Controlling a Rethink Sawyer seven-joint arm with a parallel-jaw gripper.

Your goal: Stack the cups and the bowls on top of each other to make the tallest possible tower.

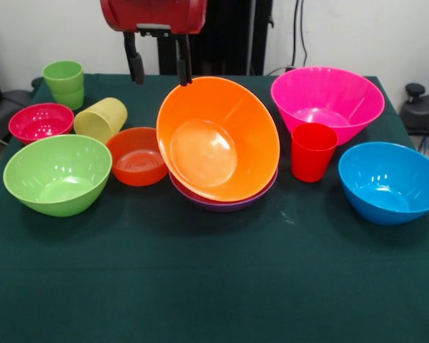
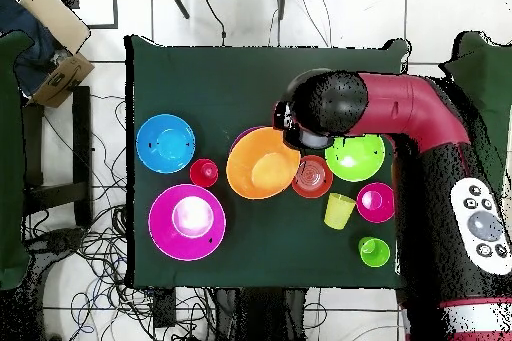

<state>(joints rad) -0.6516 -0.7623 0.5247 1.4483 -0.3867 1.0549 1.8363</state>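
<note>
A large orange bowl (image 1: 218,139) leans tilted inside a purple bowl (image 1: 222,205) at the table's middle, its opening facing the camera; it also shows in the overhead view (image 2: 262,163). My gripper (image 1: 159,71) hangs open above its upper left rim, with both fingers clear of the rim. Left of it stand a small red-orange bowl (image 1: 137,156), a lime-green bowl (image 1: 57,175), a small magenta bowl (image 1: 41,121), a green cup (image 1: 63,82) and a pale yellow cup (image 1: 100,119) lying on its side. To the right are a red cup (image 1: 313,151), a pink bowl (image 1: 327,100) and a blue bowl (image 1: 390,182).
The table is covered with a dark green cloth (image 1: 200,286). In the overhead view my arm (image 2: 400,107) reaches over the lime-green bowl (image 2: 357,157) and hides the gripper. Cables and a cardboard box (image 2: 55,17) lie on the floor around the table.
</note>
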